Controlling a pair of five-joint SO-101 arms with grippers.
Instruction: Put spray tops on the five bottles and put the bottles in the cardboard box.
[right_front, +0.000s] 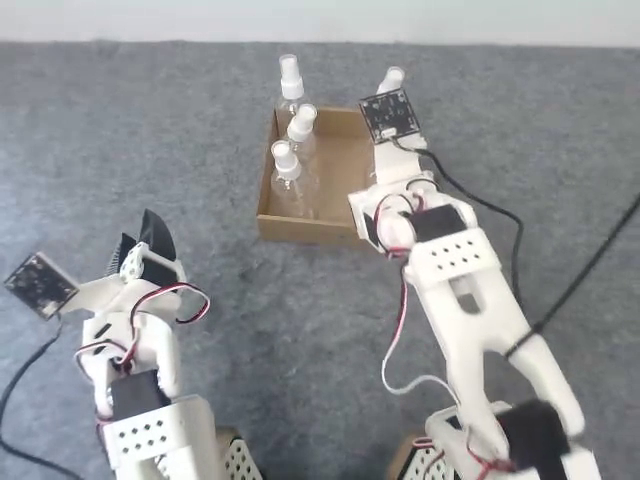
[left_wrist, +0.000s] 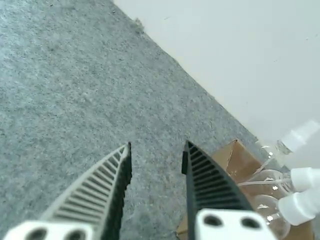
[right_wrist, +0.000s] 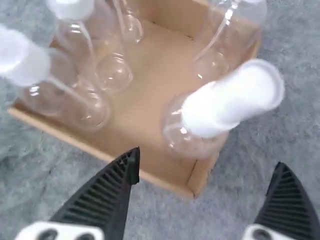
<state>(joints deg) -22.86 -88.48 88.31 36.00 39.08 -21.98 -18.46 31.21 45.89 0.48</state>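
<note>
bottles capped in cardboard box | left jaws spread, empty | right jaws spread above box

No legible text, labels, numbers, signs on bottles, cardboard box.

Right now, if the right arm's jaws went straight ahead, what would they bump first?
Probably the white spray top of the nearest bottle, standing in the cardboard box's corner; depth is hard to judge.

A cardboard box sits directly on the grey carpet.
</note>
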